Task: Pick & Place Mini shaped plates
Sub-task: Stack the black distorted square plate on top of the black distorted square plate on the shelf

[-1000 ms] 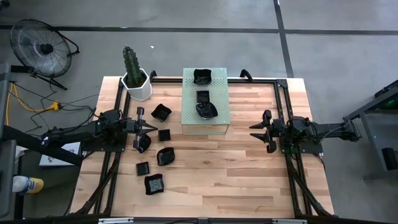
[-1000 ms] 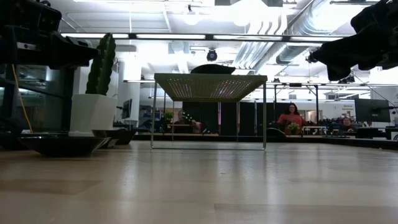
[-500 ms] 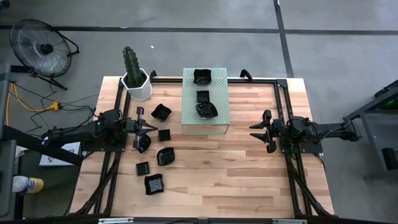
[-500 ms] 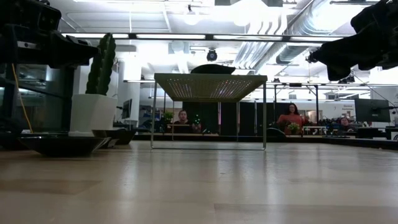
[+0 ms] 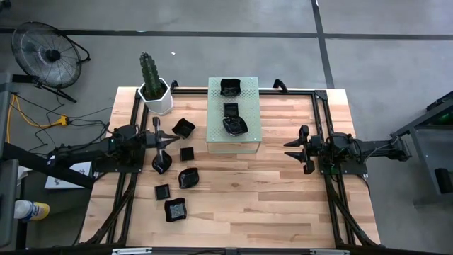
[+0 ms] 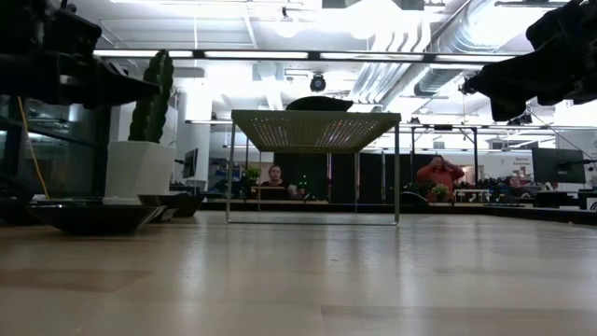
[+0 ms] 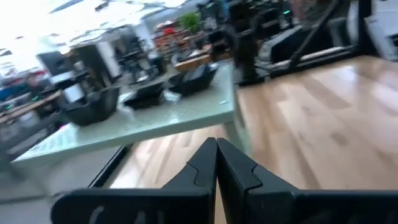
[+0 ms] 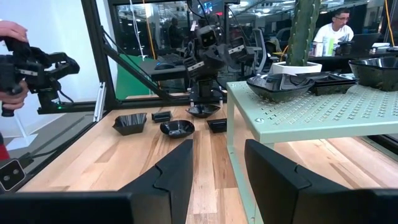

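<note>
Several mini shaped plates, glossy black, lie on the wood table near my left gripper: one toward the far edge, others close by, and more nearer the front. Three further plates rest on the pale green perforated block. My left gripper is shut with nothing in it, level above the table, pointing at the block. At the table's right, my right gripper stands open and level, nothing between its fingers.
A white hexagonal cactus pot stands at the far left corner. Black frame rails run along the table's sides and back. Bare wood lies between the arms and toward the front. A person's hand with a black device shows beyond the table.
My left gripper has swung a little at the wrist, its tips going toward the table's far edge, and it has stayed shut. My right arm and the plates have kept still.
</note>
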Motion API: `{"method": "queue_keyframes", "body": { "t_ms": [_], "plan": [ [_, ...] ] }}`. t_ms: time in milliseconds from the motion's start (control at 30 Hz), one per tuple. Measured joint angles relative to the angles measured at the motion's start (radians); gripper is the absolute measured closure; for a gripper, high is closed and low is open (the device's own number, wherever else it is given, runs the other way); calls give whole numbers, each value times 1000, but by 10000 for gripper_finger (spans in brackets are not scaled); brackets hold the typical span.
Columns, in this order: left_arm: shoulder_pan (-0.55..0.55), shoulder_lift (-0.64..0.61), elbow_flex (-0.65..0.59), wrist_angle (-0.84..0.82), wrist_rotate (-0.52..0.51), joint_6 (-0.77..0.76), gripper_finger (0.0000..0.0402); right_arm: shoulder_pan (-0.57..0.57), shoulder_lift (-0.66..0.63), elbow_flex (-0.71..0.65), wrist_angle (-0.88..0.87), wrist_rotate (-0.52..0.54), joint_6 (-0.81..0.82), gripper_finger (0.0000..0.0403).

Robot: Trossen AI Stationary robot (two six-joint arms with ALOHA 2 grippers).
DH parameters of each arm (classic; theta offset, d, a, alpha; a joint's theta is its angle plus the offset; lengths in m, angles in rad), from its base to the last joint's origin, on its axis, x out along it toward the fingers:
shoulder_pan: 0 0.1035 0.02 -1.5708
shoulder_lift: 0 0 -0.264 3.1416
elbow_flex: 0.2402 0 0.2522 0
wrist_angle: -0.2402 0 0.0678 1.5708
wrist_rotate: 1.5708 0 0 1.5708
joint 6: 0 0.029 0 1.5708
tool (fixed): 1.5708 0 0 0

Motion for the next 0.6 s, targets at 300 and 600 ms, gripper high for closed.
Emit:
{"method": "queue_keyframes", "body": {
  "t_ms": [300, 600],
  "plan": [
    [0, 60, 118, -78, -128, 86, 398, 0, 0, 0, 0, 0, 0, 263],
    [0, 204, 280, -124, -147, 195, 398, 0, 0, 0, 0, 0, 0, 263]
  ]
}}
